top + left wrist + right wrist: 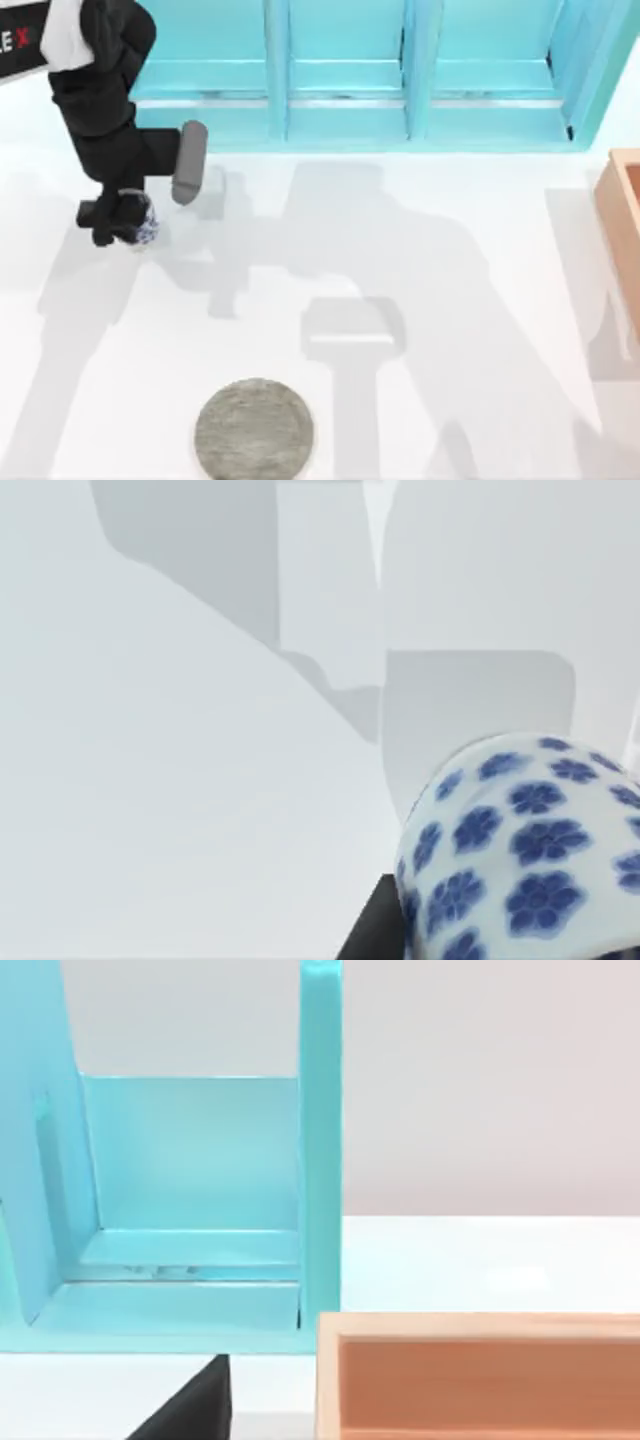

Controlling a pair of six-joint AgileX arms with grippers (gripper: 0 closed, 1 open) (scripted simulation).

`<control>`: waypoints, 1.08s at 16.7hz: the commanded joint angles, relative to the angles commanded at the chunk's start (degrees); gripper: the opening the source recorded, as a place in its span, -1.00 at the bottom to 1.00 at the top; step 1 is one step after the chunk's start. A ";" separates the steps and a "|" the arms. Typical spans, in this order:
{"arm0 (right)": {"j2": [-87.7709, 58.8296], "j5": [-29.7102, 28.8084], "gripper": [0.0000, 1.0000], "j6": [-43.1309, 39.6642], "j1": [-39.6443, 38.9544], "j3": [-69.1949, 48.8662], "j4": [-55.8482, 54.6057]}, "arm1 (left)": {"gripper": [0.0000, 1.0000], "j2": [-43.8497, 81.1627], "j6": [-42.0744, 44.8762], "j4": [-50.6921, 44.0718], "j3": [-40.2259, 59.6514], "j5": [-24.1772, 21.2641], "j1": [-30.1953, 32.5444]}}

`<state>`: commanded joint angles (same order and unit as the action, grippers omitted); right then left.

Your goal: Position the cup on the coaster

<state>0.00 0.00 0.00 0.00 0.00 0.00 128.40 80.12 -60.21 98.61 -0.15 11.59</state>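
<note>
Top view first: at the far left of the white surface (420, 300), the left hand (122, 222) is seen lowered over the cup (143, 229), and most of the cup is hidden beneath the black arm. Only a sliver of its white wall with blue flowers is exposed. Whether the hand's fingers are closed on the cup cannot be told. In the left wrist view the cup (520, 850) is shown close up, with rounded white sides covered in dense blue blossoms; its rim and base are cut off at the frame edge, and a dark piece of the hand is seen just beside it. Farther right, at the near edge of the surface, the coaster (254, 430) is laid flat, a mottled grey disc well apart from the cup, its lower edge clipped. A turquoise shelf unit (400, 70) is set along the back, and a wooden box (625, 215) is cut off at the right edge.
</note>
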 joint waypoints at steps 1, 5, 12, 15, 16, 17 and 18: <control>0.00 0.00 1.00 0.00 0.00 0.00 0.00 | -0.81 0.00 0.00 0.00 0.00 0.00 0.00; 0.00 0.00 1.00 0.00 0.00 0.00 0.00 | -1.00 0.00 0.00 0.00 0.00 0.00 0.00; 0.00 0.00 1.00 0.00 0.00 0.00 0.00 | -1.00 -0.10 0.07 0.01 -0.01 0.01 0.07; 0.00 0.00 1.00 0.00 0.00 0.00 0.00 | -1.00 -0.74 -3.46 -0.23 -0.40 0.03 0.91; 0.00 0.00 1.00 0.00 0.00 0.00 0.00 | -1.00 -1.19 -5.84 -0.38 -0.66 0.04 1.49; 0.00 0.00 1.00 0.00 0.00 0.00 0.00 | -1.00 -1.78 -8.82 -0.55 -1.01 0.05 2.20; 0.00 0.00 1.00 0.00 0.00 0.00 0.00 | -1.00 -2.50 -12.39 -0.75 -1.48 0.07 3.06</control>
<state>0.00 0.00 0.00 0.00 0.00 0.00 125.90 67.73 -60.96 97.12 -0.08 14.65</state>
